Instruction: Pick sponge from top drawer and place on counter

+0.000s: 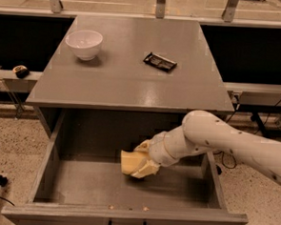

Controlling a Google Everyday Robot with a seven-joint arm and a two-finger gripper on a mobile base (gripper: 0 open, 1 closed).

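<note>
Camera view: the sponge [129, 161] is being pinched, tilted, between the pale fingers of the gripper [141, 163], low inside the open top drawer [54, 195], near its middle. On the counter [123, 80], a white bowl [84, 43] and a dark flat packet [160, 61] are sitting well apart.

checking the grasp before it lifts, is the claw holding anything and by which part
The claw, down inside the top drawer, looks shut on the sponge, gripping it by the end nearest the arm; the rest of the sponge sticks out free.
</note>
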